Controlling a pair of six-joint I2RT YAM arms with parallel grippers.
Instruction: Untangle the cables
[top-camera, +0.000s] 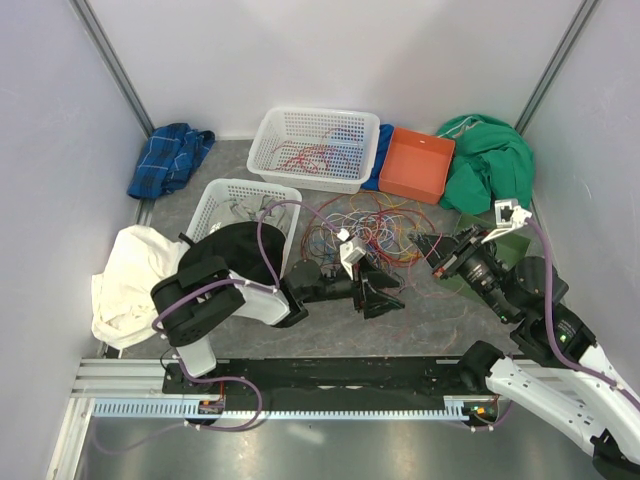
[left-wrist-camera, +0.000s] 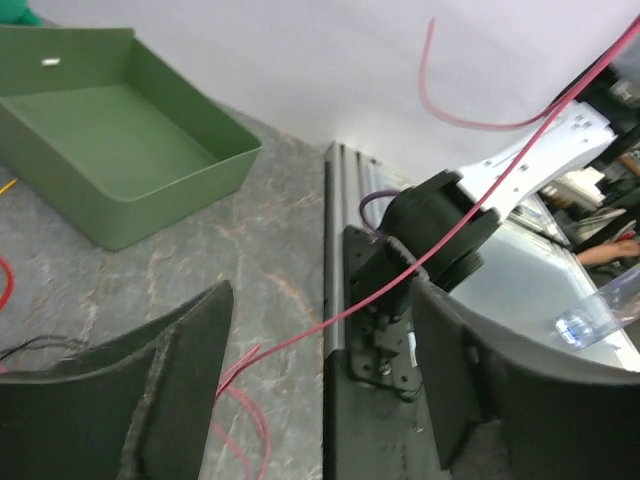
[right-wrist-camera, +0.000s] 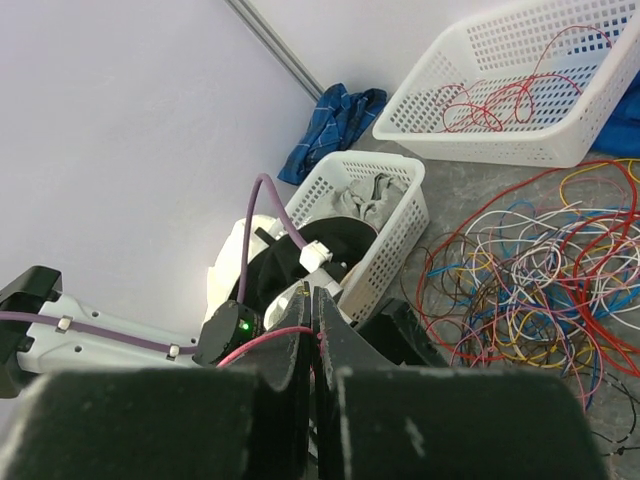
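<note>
The tangle of coloured cables (top-camera: 362, 225) lies on the grey table in front of the baskets; it also shows in the right wrist view (right-wrist-camera: 540, 285). My right gripper (right-wrist-camera: 315, 300) is shut on a single red cable (right-wrist-camera: 265, 347), which runs off to the left of its fingers. In the top view the right gripper (top-camera: 422, 244) is at the tangle's right edge. My left gripper (top-camera: 385, 292) is just below the tangle and is open (left-wrist-camera: 322, 300). The red cable (left-wrist-camera: 440, 245) passes slantwise between its jaws, touching the left finger (left-wrist-camera: 190, 370).
A white basket (top-camera: 300, 122) at the back holds a few red cables. Beside it are an orange bin (top-camera: 418, 163), green cloth (top-camera: 490, 160) and blue cloth (top-camera: 170, 155). A second white basket (top-camera: 222, 200) holds cloth. A green tray (left-wrist-camera: 110, 160) lies near the right arm.
</note>
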